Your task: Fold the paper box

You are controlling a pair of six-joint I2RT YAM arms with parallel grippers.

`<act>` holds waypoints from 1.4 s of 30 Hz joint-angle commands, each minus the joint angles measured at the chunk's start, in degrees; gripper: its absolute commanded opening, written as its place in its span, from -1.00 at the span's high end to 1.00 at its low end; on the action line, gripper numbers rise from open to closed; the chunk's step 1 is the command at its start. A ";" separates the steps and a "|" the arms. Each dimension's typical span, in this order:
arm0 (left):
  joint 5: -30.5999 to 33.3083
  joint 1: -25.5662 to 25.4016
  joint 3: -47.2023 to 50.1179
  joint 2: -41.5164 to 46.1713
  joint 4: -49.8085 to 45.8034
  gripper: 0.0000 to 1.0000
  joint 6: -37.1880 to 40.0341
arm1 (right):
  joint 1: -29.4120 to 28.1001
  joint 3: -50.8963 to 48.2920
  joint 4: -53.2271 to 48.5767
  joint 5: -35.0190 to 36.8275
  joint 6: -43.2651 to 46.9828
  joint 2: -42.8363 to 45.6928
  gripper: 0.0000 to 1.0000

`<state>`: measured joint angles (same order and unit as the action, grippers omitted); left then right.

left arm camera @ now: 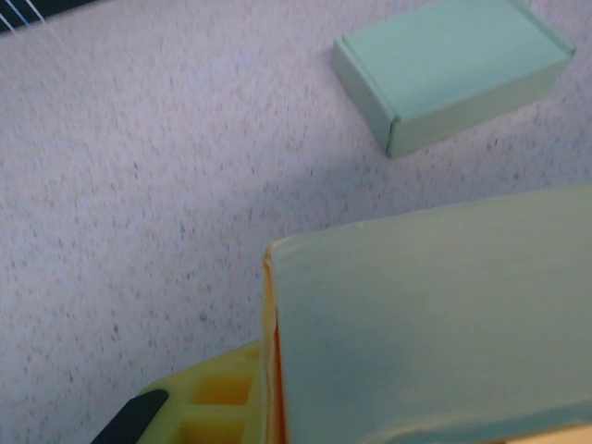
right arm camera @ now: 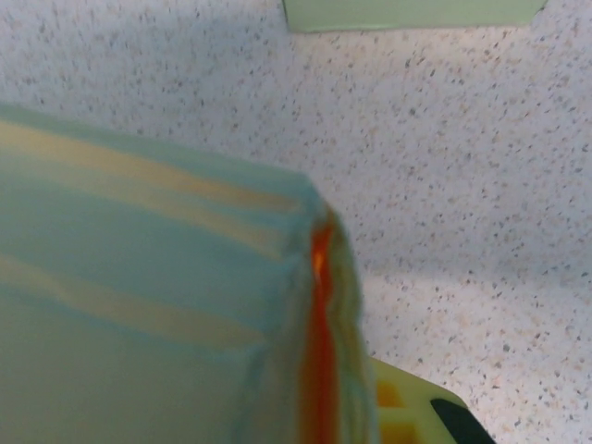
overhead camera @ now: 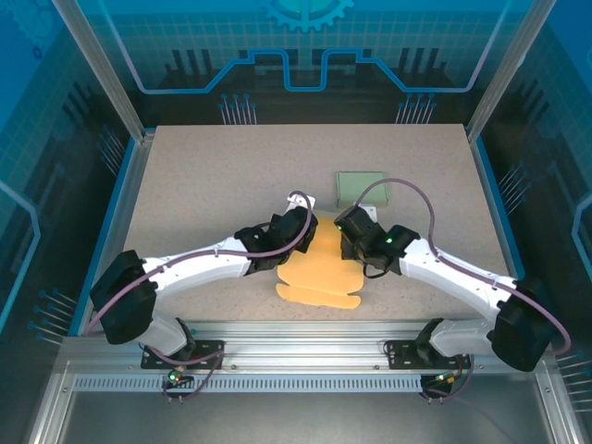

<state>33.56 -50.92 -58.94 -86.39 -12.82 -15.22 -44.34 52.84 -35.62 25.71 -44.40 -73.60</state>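
Our right hand (overhead camera: pixel 344 228) is gripping a raised panel of the paper box (overhead camera: pixel 319 277), jaws drawn together on it. In the right wrist view the panel's orange folded edge is running down beside a yellow finger (right arm camera: pixel 400 409). We are seeing the left hand (overhead camera: pixel 308 227) meeting it from the other side. A pale panel is crowding that wrist camera above one yellow finger (left arm camera: pixel 220 407), and we cannot tell whether those jaws are apart or together.

Most of the yellow sheet is held up off the surface (overhead camera: pixel 203 176), just in front of both hands and near the front edge. A closed green box (overhead camera: pixel 361 186) is sitting just behind the right hand, apart from the sheet — nothing else is lying near the hands.

The surface is speckled beige, and we are looking down on it inside a booth of blue panels (overhead camera: pixel 305 55) with metal posts at the corners. Wide stretches of it are lying open to the left and at the back — room for both arms.
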 commanded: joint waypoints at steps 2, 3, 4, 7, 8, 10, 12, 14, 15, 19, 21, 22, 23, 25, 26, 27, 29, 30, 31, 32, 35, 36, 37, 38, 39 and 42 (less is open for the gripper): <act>-5.81 4.87 0.22 -1.09 -10.00 0.74 -2.08 | -1.27 6.69 -3.00 -1.84 0.58 -3.97 0.86; -5.87 5.43 -0.26 -1.78 -10.77 0.74 -1.81 | -1.28 7.81 -3.46 -2.02 0.77 -5.12 0.85; -5.92 6.13 -0.87 -2.55 -11.60 0.74 -1.46 | -1.16 8.97 -4.03 -2.31 0.92 -6.71 0.81; -6.20 8.37 -2.84 -5.17 -13.79 0.74 -0.89 | -0.65 12.35 -5.26 -3.91 1.44 -11.09 0.75; -6.47 9.20 -3.60 -6.33 -14.37 0.73 -0.71 | -0.30 13.40 -5.27 -5.11 1.83 -12.64 0.75; -6.10 10.50 -5.28 -8.87 -16.30 0.74 -0.61 | 0.12 15.09 -4.76 -7.68 2.54 -15.53 0.73; -4.50 11.16 -6.98 -11.66 -18.27 0.73 -0.26 | 0.62 16.85 -4.46 -9.87 2.91 -18.40 0.74; -2.89 11.87 -9.05 -14.89 -20.46 0.73 0.01 | 1.19 18.85 -4.93 -11.65 3.22 -21.43 0.78; -2.08 12.05 -9.98 -16.29 -21.44 0.73 0.10 | 1.27 19.56 -4.95 -12.29 3.56 -22.58 0.85; 0.77 13.40 -13.83 -21.73 -25.06 0.72 -0.06 | 2.04 21.84 -5.34 -14.17 3.80 -26.41 0.96; 0.89 14.23 -15.35 -23.89 -26.38 0.71 -0.48 | 2.46 21.96 -4.71 -15.26 3.63 -27.19 0.96; 1.28 14.65 -16.04 -24.99 -26.84 0.71 -0.72 | 2.58 21.79 -4.33 -15.73 3.55 -27.58 0.96; 1.87 14.96 -16.56 -25.96 -27.27 0.70 -1.15 | 2.67 21.74 -3.96 -16.15 3.41 -27.85 0.95; 2.99 15.33 -17.49 -27.65 -28.27 0.66 -1.87 | 2.69 21.86 -3.67 -16.42 3.27 -28.42 0.94; 3.71 15.49 -17.91 -28.42 -28.76 0.66 -2.20 | 2.73 22.11 -3.76 -16.47 3.19 -28.94 0.94; 4.32 15.49 -18.28 -29.09 -29.30 0.64 -2.50 | 2.69 22.34 -3.76 -16.49 3.25 -29.35 0.94; 3.34 15.43 -18.31 -29.35 -28.92 0.57 -2.66 | 2.69 22.77 -3.88 -16.53 3.27 -30.34 0.94; 2.00 15.49 -17.86 -28.79 -28.00 0.52 -2.49 | 2.69 22.99 -4.05 -16.32 3.27 -30.74 0.94; 0.29 15.42 -17.02 -27.67 -26.76 0.46 -2.22 | 2.68 23.30 -4.35 -16.06 3.35 -31.28 0.94; -1.49 15.47 -15.84 -26.19 -25.22 0.38 -1.94 | 2.68 23.49 -4.58 -15.83 3.43 -31.69 0.94; -5.91 15.45 -12.42 -20.71 -21.44 0.15 -1.59 | 2.70 23.75 -4.99 -15.31 3.71 -32.56 0.99; -7.06 15.46 -11.47 -18.78 -20.55 0.08 -1.56 | 2.68 23.72 -5.01 -15.08 3.78 -32.60 1.00; -8.30 15.42 -10.42 -16.74 -19.56 0.05 -1.57 | 2.69 23.61 -4.99 -14.87 3.72 -32.67 0.99; -9.68 15.45 -9.32 -14.61 -18.45 0.04 -1.63 | 2.68 23.50 -4.99 -14.71 3.81 -32.63 0.99; -10.84 15.41 -8.14 -12.56 -17.39 0.03 -1.78 | 2.68 23.40 -4.91 -14.64 3.91 -32.66 0.98; -14.68 15.35 -4.19 -5.97 -13.74 -0.06 -2.65 | 2.68 23.32 -4.74 -14.95 4.54 -32.81 0.98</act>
<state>23.64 -34.74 -65.67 -98.02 -30.24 -17.65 -40.84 74.61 -39.24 10.74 -41.52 -105.41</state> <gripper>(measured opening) 0.522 0.101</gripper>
